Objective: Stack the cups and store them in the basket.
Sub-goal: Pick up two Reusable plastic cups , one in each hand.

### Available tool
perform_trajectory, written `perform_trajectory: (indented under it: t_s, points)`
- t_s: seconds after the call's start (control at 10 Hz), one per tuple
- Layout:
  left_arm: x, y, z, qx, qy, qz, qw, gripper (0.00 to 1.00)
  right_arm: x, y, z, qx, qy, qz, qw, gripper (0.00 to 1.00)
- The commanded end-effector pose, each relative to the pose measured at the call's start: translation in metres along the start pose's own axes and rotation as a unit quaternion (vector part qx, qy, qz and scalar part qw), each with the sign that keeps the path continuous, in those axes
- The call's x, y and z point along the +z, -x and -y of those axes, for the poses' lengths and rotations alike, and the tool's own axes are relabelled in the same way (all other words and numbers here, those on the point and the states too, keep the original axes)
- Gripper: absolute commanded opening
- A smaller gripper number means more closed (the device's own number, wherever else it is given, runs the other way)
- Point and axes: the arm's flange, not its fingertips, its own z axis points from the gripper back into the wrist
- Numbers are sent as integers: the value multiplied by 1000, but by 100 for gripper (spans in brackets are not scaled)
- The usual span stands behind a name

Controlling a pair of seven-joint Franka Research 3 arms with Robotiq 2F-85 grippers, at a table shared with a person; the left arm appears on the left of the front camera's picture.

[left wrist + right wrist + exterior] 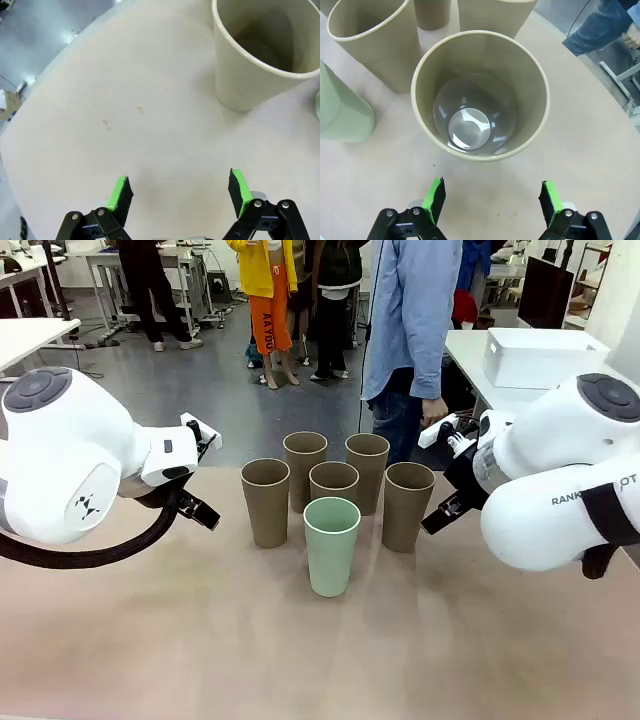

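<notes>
Five tan cups stand upright in a cluster at mid-table: left (265,502), back left (305,468), back right (367,470), middle (334,483) and right (408,505). The mint green cup (331,545) stands in front of them. My left gripper (203,472) is open, left of the cluster; its wrist view shows the gripper (180,189) over bare table with the left cup (260,60) ahead. My right gripper (440,475) is open beside the right cup, which sits empty just beyond the gripper (493,197) in its wrist view (480,95). The white basket (540,355) rests on a separate table at far right.
A person in a blue shirt (410,330) stands at the table's far edge, one hand (435,410) hanging near my right gripper. The tan tabletop (320,660) is bare in front of the cups. Other people stand farther back.
</notes>
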Motion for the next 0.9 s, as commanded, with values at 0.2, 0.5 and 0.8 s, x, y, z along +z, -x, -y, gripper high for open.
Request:
perform_trajectory:
  t_s: [0.2, 0.5, 0.8]
  points:
    - [0, 0, 0, 0, 0, 0, 1000, 100, 0, 0, 0, 0, 0, 0, 1000, 100]
    - [0, 0, 0, 0, 0, 0, 1000, 100, 0, 0, 0, 0, 0, 0, 1000, 100]
    - [0, 0, 0, 0, 0, 0, 1000, 100, 0, 0, 0, 0, 0, 0, 1000, 100]
